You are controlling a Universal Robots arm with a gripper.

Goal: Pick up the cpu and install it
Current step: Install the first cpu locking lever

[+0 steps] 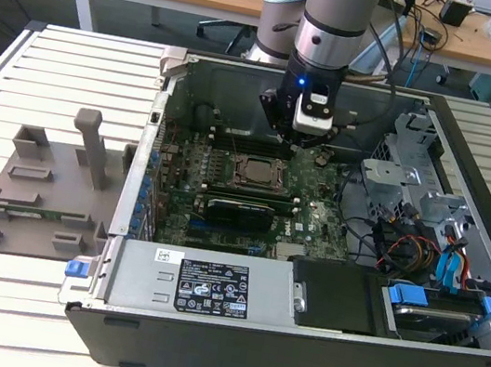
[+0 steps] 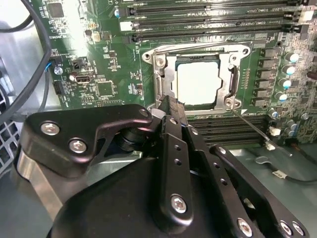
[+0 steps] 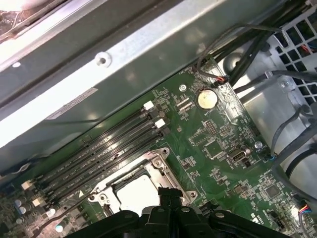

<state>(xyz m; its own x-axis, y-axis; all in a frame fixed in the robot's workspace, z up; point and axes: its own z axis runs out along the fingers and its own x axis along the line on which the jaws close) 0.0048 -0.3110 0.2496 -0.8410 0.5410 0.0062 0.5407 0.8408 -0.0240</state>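
Note:
The cpu (image 2: 198, 82) is a silvery-white square lying flat inside the metal socket frame (image 2: 161, 74) on the green motherboard. It also shows at the socket in the first wrist view, cpu (image 3: 137, 192). My gripper (image 2: 167, 101) hangs just above the board beside the socket's edge, its black fingers brought together with nothing between them. In the exterior view the gripper (image 1: 304, 142) is inside the open computer case, just to the exterior view's right of the socket (image 1: 253, 170). The first wrist view has the gripper (image 3: 171, 192) tip right next to the socket frame.
Rows of black memory slots (image 2: 208, 20) run on both sides of the socket. Cable bundles (image 3: 277, 44) and a drive cage (image 1: 414, 188) crowd the case's right in the exterior view. A grey fixture (image 1: 48, 179) lies on the slatted table outside the case.

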